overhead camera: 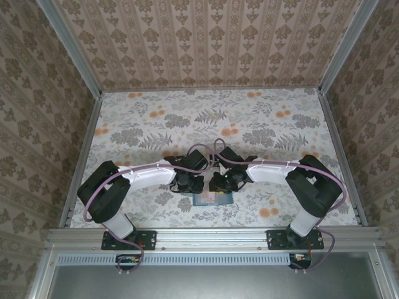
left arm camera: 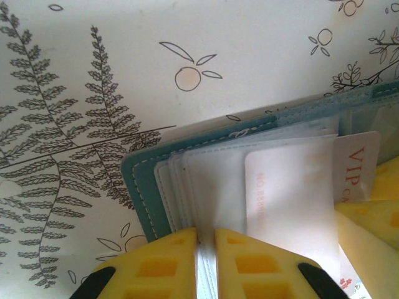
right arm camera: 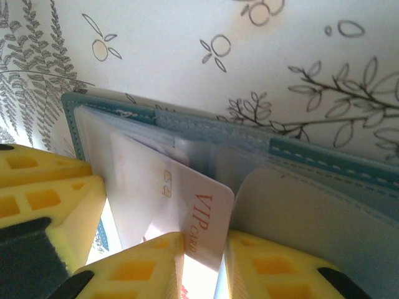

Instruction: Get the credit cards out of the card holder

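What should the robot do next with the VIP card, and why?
Probably close the right hand and draw the VIP card out: its fingers are still open around the card's end, the rest sits in the card holder, which the left hand grips.

Both arms are bent. From above, the left arm (overhead camera: pixel 146 176) pokes its elbow out toward 9 o'clock and reaches toward 3 o'clock. The right arm (overhead camera: pixel 271 171) does the same the other way round. The left gripper (overhead camera: pixel 187 182) and the right gripper (overhead camera: pixel 223 180) sit close side by side and point down. The left gripper's yellow fingers (left arm camera: pixel 162 261) squeeze a thin leaf of the card holder (left arm camera: pixel 140 187). The right gripper's yellow fingers (right arm camera: pixel 274 268) stand a little apart with a credit card (right arm camera: pixel 199 212) between them. They do not pinch it yet.
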